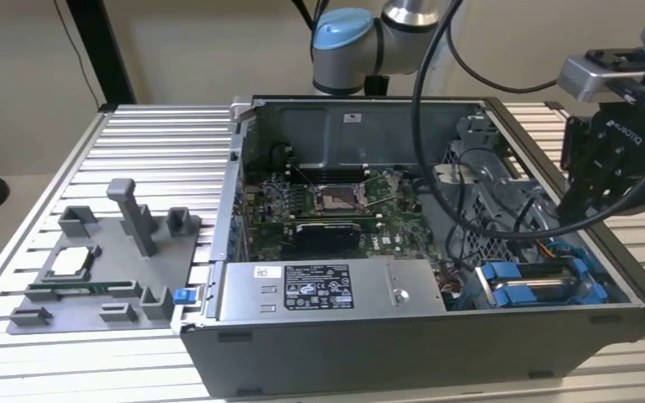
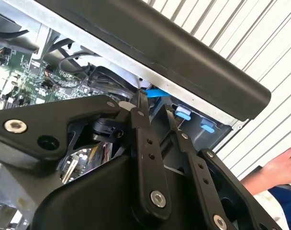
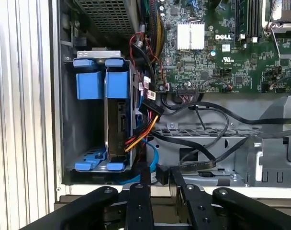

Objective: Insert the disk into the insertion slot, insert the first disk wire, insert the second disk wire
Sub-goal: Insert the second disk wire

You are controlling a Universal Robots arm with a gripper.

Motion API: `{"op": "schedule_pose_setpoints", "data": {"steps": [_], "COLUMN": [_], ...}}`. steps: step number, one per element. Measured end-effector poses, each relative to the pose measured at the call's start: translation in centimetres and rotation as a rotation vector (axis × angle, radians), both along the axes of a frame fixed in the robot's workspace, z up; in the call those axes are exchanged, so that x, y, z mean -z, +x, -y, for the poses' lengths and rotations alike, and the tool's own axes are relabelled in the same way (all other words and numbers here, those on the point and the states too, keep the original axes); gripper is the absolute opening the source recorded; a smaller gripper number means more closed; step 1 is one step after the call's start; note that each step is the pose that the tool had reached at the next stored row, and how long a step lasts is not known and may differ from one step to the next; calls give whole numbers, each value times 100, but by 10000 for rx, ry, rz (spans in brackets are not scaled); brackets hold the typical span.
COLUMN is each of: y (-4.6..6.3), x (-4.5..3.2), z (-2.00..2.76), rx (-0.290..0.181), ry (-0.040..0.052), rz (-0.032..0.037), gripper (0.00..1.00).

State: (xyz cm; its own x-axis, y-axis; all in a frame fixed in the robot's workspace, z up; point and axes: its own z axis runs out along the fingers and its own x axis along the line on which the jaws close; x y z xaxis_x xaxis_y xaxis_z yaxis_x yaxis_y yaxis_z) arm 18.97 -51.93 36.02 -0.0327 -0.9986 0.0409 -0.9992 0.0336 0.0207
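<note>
Black screw-studded fingers (image 2: 148,158) — silver arm (image 1: 408,12), pale-blue joint cap (image 1: 339,35), black cables (image 1: 420,109)

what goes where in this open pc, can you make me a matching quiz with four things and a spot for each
Things
1. disk
2. power-supply box
3. motherboard
4. grey parts tray

Places
A. on the slatted table, outside the case, at the exterior view's left
B. flat on the case floor, green
C. along the case wall nearest the exterior camera, white sticker on top
D. on edge in the insertion slot, blue frame around it

Pairs: 1-D, 2-C, 3-B, 4-A
</note>
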Motion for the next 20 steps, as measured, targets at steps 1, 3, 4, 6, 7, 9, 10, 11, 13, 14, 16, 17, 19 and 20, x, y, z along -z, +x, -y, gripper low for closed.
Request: {"op": "schedule_pose_setpoints", "data": {"steps": [1,3,4,6,7,9,10,11,13,14,16,17,19,20], "y": [1,3,4,4,4,6,5,4,4,5,5,5,5,2], "x": [10,31,40,48,47,43,42,42,42,42,41,41,23,12], "z": [-7,-23,-29,-33,-33,-34,-34,-35,-36,-37,-37,-37,-38,-36], "rx": [0,0,-1,1,0,-2,-2,-1,0,-1,-1,-1,-1,-1], "ry": [-26,-78,-103,-129,-131,-142,-150,-159,-182,-193,-216,-219,-223,-222], "rz": [-5,-13,-17,-24,-27,-66,-89,-99,-101,-101,-101,-109,-117,-118], "gripper": [100,100,100,100,100,0,0,0,0,0,0,0,0,0]}}
